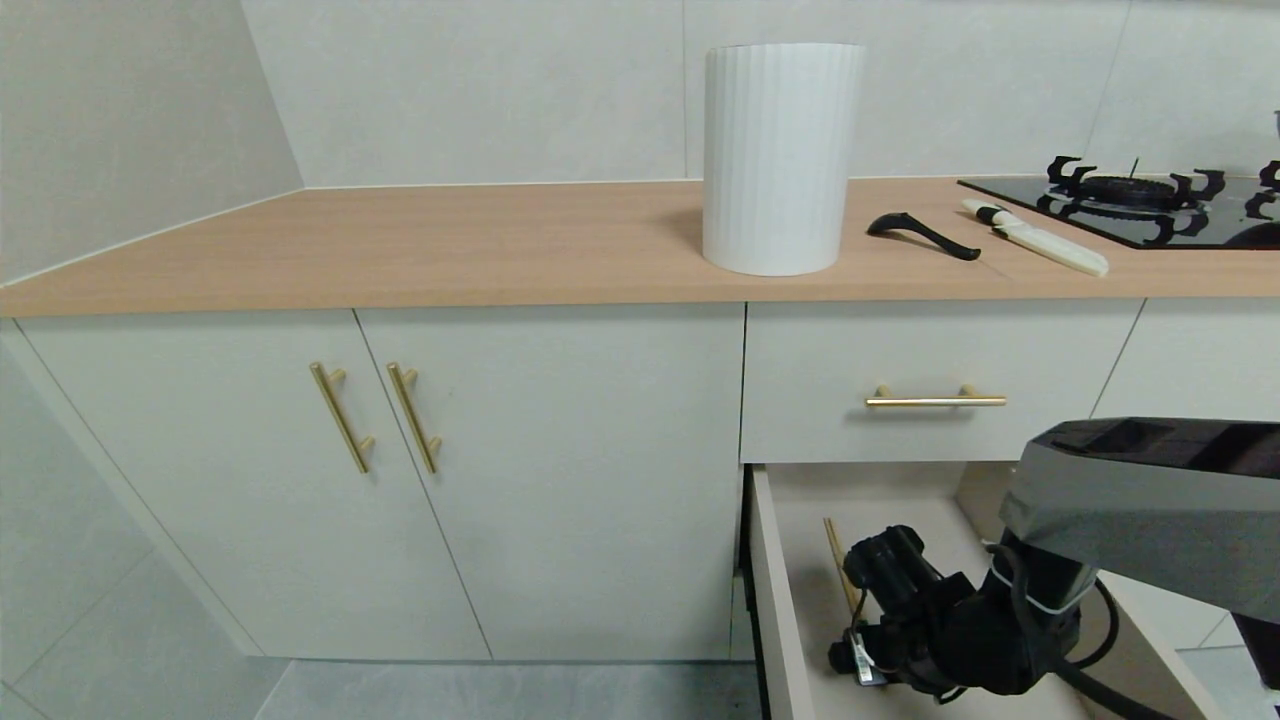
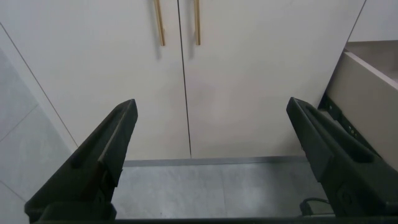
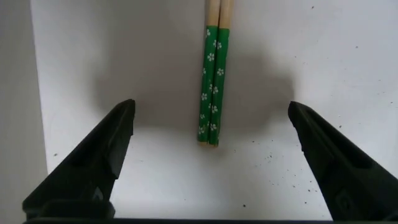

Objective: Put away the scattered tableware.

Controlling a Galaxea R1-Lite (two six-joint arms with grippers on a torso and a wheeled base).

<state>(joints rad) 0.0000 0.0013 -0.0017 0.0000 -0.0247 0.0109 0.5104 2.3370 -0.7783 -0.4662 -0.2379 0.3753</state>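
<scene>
Right wrist view: right jaws apart over chopsticks (image 3: 213, 81) in drawer (image 3: 323, 56); left jaws apart.

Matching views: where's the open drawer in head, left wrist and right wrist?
Head: open drawer at lower right, below the shut drawer, right arm inside it.
Left wrist: the drawer's outer side, next to the cabinet doors.
Right wrist: the drawer's pale floor, under the chopsticks.
Landmarks: chopsticks tie head to right wrist; gold door handles tie head to left wrist.
</scene>
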